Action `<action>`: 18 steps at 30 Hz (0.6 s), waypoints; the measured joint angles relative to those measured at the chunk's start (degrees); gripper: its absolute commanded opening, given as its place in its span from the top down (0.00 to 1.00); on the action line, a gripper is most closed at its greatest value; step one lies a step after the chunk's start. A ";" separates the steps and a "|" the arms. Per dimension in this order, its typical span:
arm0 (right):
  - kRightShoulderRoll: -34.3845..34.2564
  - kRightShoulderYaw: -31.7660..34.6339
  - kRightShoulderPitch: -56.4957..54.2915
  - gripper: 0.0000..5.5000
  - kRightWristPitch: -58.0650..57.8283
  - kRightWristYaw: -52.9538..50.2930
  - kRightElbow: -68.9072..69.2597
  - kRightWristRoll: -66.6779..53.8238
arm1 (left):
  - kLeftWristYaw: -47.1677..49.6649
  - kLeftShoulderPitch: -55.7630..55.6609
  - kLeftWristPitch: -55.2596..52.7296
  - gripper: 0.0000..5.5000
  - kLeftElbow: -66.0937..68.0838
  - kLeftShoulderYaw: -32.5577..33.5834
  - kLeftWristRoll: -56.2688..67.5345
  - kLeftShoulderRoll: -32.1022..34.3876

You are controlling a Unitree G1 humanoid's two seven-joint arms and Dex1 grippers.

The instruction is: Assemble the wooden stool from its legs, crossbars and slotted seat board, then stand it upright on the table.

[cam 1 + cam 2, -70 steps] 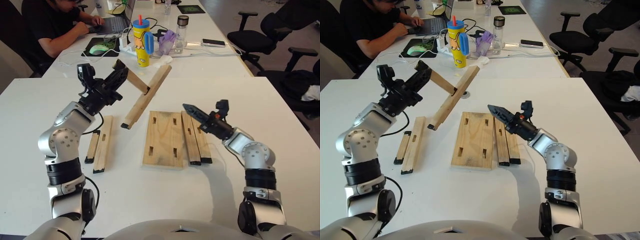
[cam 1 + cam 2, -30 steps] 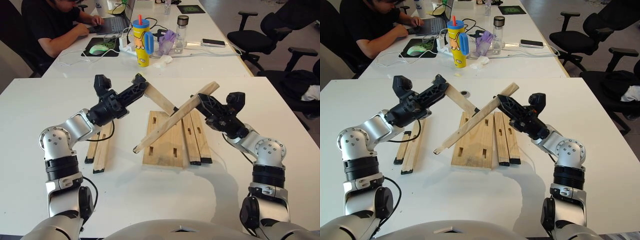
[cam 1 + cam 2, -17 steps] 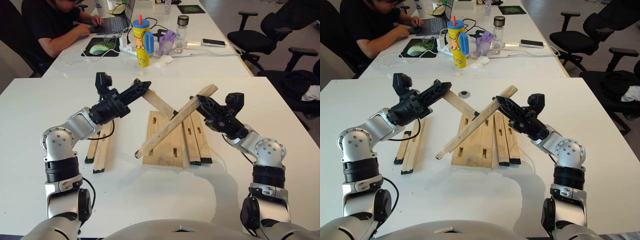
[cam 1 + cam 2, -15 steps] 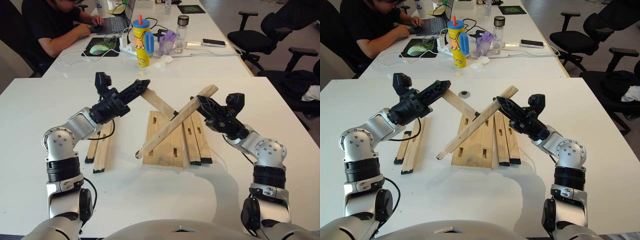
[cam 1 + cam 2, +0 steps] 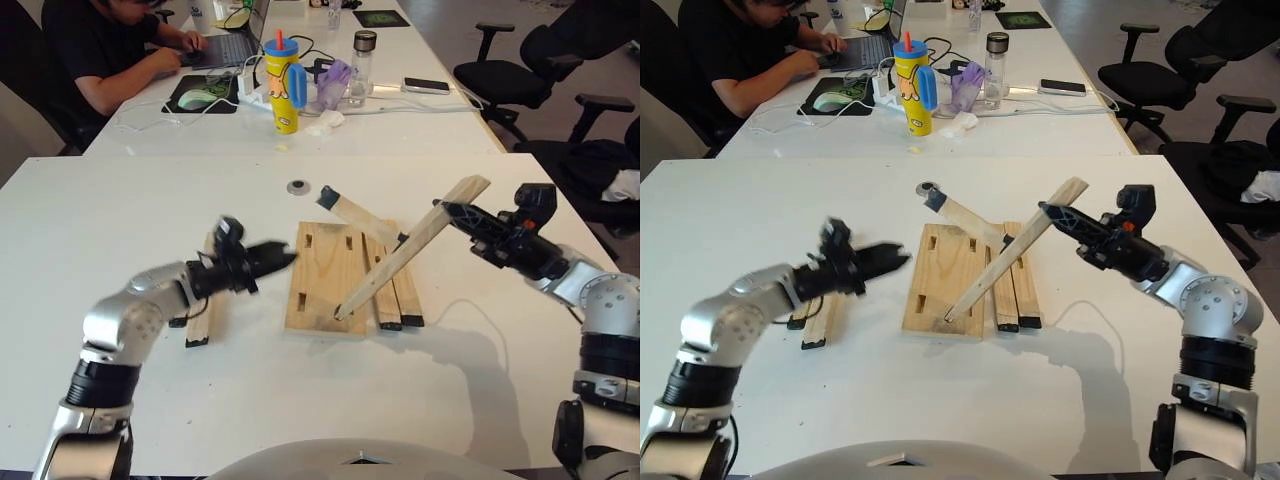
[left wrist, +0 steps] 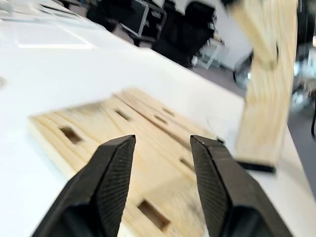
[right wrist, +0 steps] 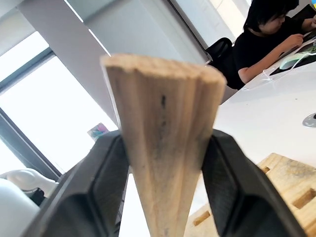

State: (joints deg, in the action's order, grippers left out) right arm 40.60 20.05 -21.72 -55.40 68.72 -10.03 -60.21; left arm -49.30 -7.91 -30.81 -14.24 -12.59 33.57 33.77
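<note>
The slotted seat board (image 5: 322, 272) lies flat mid-table. My right gripper (image 5: 450, 211) is shut on the upper part of a wooden leg (image 5: 405, 252). This leg slants down with its lower end in the air above the board. A crossbar (image 5: 355, 214) juts from the leg's middle toward the far left, clear of the table. In the right wrist view the leg (image 7: 165, 148) sits clamped between the fingers (image 7: 106, 187). My left gripper (image 5: 280, 260) hovers low at the board's left edge, open and holding nothing; its fingers (image 6: 111, 177) frame the board (image 6: 123, 131). Two wooden pieces (image 5: 203, 305) lie to the board's left and two more (image 5: 400, 292) to its right.
A small round disc (image 5: 297, 187) lies on the table beyond the board. The far table carries a yellow cup (image 5: 285, 85), a bottle (image 5: 363, 62) and a phone (image 5: 427, 85). Office chairs (image 5: 520, 75) stand to the right. The near table surface is bare white.
My left gripper let go of the crossbar and dropped low beside the board's left edge. My right gripper carried the leg and crossbar to the right, with the lower end now in the air above the board.
</note>
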 measured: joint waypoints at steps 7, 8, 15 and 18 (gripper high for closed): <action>7.50 -1.76 -10.97 0.63 4.85 9.03 -12.94 7.08 | -6.88 -3.20 28.31 0.62 6.47 -15.45 -27.42 0.48; 7.15 -2.37 -10.92 0.63 4.84 9.52 -12.38 7.11 | -5.60 -4.13 30.78 0.62 8.45 -16.54 -30.79 -0.10; 2.51 -5.28 -10.68 0.63 11.13 11.24 -9.13 10.71 | -0.55 -8.11 36.70 0.62 17.88 -20.73 -40.83 -5.65; 1.11 -7.78 -10.71 0.63 13.81 11.83 -9.12 13.76 | -0.07 -9.65 37.12 0.62 19.96 -20.76 -41.65 -6.03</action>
State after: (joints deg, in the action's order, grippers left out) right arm 41.71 12.27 -32.42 -41.59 80.55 -19.16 -46.46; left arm -49.37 -17.56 6.31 5.72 -33.36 -8.08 27.73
